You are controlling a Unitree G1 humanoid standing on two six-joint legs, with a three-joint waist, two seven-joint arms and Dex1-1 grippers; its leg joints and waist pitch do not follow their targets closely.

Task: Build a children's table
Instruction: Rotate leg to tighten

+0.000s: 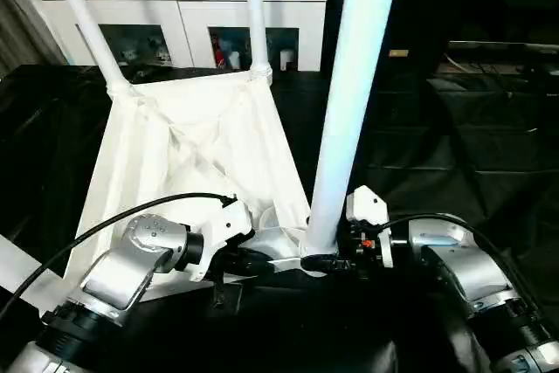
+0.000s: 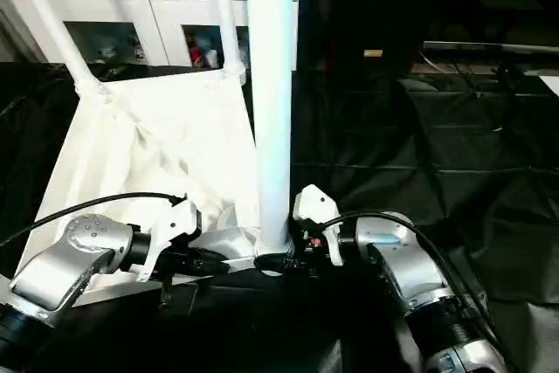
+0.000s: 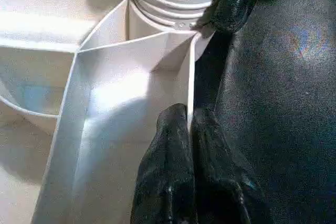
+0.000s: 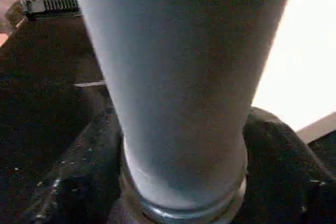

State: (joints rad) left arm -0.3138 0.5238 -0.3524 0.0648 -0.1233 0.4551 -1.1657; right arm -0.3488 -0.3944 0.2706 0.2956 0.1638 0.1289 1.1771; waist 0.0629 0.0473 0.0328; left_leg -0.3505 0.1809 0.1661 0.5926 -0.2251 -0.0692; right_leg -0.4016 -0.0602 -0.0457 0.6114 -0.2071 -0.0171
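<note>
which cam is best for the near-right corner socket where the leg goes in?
Left wrist view: the corner socket shows close up, its ribbed collar meeting the tabletop rim. The eye views show it small, between both grippers. The right wrist view shows mostly the leg entering it.

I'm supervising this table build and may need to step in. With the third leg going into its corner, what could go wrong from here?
1. The right gripper holds the near leg only at its base; the long tube could tip in the corner socket.
2. The left gripper pinches just a thin rim wall of the tabletop; it may slip.
3. A shifting tabletop could disturb the two far legs.
</note>
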